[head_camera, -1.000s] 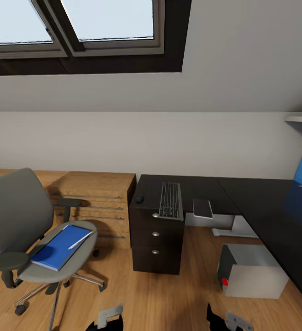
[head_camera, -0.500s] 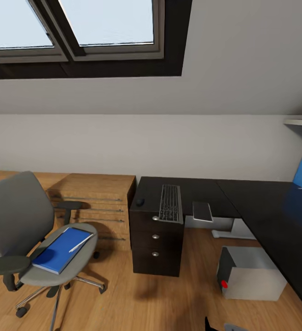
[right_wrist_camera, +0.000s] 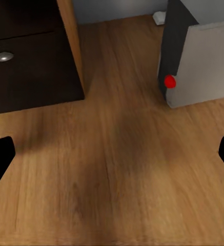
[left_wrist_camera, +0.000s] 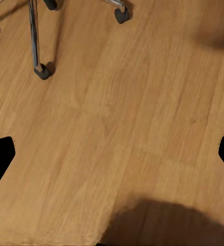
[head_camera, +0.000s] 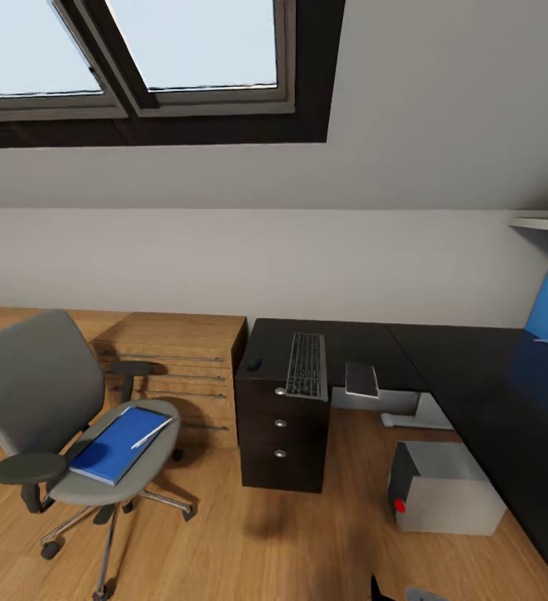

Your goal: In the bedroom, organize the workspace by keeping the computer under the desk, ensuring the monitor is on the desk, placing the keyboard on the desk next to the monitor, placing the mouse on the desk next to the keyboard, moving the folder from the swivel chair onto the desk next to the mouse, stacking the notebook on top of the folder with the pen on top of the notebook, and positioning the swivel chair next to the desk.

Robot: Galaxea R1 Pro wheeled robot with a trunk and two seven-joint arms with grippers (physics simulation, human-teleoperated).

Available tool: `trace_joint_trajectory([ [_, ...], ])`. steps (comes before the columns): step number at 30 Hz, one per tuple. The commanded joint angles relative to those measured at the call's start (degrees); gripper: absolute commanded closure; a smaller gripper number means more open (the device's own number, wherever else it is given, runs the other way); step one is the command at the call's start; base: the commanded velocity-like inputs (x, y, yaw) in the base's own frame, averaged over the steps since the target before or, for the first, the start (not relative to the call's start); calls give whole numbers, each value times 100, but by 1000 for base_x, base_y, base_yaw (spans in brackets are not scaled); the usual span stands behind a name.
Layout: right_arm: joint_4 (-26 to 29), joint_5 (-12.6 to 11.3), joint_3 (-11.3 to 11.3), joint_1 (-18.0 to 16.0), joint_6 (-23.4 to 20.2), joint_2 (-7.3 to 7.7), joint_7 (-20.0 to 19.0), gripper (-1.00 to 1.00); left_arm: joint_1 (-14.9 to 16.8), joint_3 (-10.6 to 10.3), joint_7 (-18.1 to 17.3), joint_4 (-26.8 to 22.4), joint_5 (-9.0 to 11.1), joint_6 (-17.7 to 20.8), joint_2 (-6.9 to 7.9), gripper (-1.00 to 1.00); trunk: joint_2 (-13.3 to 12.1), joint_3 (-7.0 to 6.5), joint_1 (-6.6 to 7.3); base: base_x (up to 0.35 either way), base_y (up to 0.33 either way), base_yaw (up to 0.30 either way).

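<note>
The camera has been drawn slightly back since a second ago; nothing is moved. The folder [head_camera: 120, 443] and pen [head_camera: 152, 432] are left on the swivel chair [head_camera: 53, 401]. Both grippers are spread wide, empty.

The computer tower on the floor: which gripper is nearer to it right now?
Right. The right gripper hangs open over the floor with the computer just ahead beside it. The left gripper, also open, looks down on floor near the swivel chair base.
</note>
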State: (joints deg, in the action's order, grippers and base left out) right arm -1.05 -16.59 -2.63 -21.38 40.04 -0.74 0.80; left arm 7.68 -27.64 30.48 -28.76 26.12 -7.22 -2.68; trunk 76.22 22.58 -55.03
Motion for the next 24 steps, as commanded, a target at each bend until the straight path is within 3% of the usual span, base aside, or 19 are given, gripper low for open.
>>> trace_joint_trajectory([
  [1,-12,-28,-30,-6,22,-3,8,-100,6,-43,36,2,61,-39,4,-100,-37,-3,26,-318,-160,80],
  [9,-16,-28,-33,-6,22,-5,8,-100,5,-52,36,3,61,-62,4,-100,-358,-79,202,-235,-138,112],
  [15,-13,-28,-29,-6,22,-5,8,-100,8,-42,36,22,74,-303,7,-100,-599,-140,334,-38,-24,128],
  [24,-12,-28,-28,-6,22,16,8,-100,6,-40,29,28,78,-372,6,-100,-960,-283,531,-23,-3,35],
])
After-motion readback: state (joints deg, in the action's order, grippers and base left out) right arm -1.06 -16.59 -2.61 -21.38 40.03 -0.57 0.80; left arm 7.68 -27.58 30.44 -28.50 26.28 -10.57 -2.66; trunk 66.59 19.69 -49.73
